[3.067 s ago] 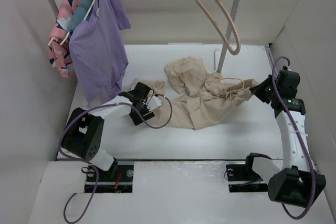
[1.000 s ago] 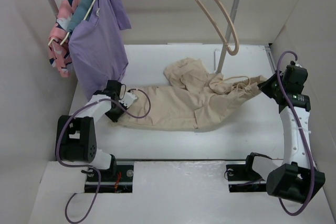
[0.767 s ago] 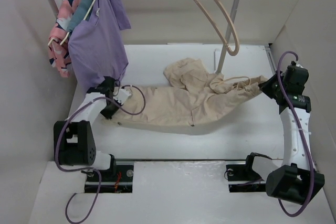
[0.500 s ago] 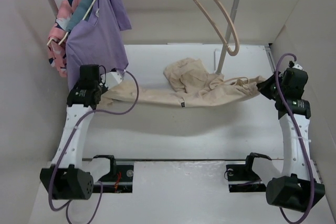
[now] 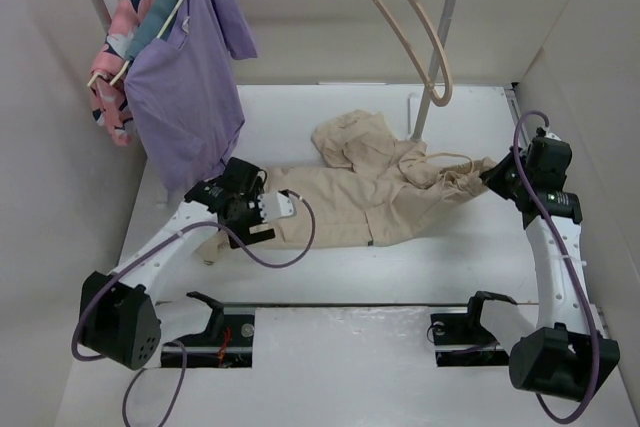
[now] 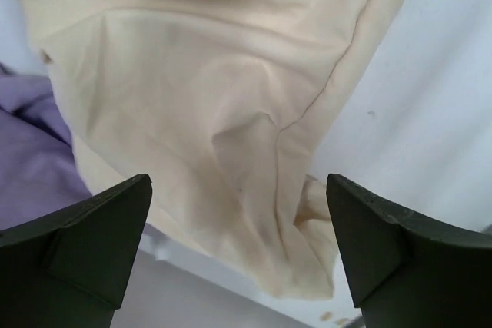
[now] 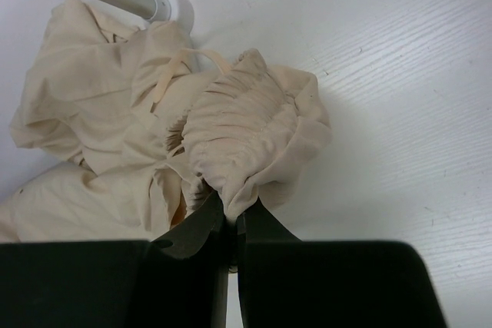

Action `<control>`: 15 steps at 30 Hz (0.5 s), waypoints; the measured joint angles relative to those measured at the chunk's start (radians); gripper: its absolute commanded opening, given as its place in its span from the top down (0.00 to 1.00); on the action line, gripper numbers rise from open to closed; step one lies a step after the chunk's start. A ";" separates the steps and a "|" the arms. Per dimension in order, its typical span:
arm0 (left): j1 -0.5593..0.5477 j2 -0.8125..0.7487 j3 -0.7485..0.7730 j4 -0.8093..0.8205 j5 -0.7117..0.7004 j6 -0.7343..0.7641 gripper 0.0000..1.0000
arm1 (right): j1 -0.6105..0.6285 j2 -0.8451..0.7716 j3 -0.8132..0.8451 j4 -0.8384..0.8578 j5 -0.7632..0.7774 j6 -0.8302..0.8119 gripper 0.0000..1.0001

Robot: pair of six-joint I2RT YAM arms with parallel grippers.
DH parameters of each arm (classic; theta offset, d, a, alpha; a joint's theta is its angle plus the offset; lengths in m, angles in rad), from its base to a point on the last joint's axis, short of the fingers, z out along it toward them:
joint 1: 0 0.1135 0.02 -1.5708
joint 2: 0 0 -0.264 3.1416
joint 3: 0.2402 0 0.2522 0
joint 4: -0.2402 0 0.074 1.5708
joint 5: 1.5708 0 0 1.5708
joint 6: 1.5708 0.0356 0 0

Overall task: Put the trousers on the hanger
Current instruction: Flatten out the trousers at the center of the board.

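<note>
The beige trousers lie stretched across the table, bunched at the waist. My right gripper is shut on the gathered waistband at their right end, which the right wrist view shows pinched between the shut jaws of that gripper. My left gripper is open and empty, hovering over the left leg end; its jaws stand wide apart above the cloth. The pale pink hanger hangs empty from the rail, above and behind the trousers.
A purple shirt and a pink patterned garment hang on wooden hangers at the rail's left end; the shirt's hem is close to my left gripper. The rail's upright post stands behind the trousers. White walls enclose the table.
My left gripper has let go of the trouser leg and moved right and nearer. The leg, pulled taut and lifted before, now lies slack on the table. The right gripper still holds the waistband.
</note>
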 measured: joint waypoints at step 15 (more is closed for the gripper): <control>0.185 -0.080 0.038 -0.290 -0.049 -0.248 0.01 | -0.001 0.030 0.000 0.007 0.000 -0.003 1.00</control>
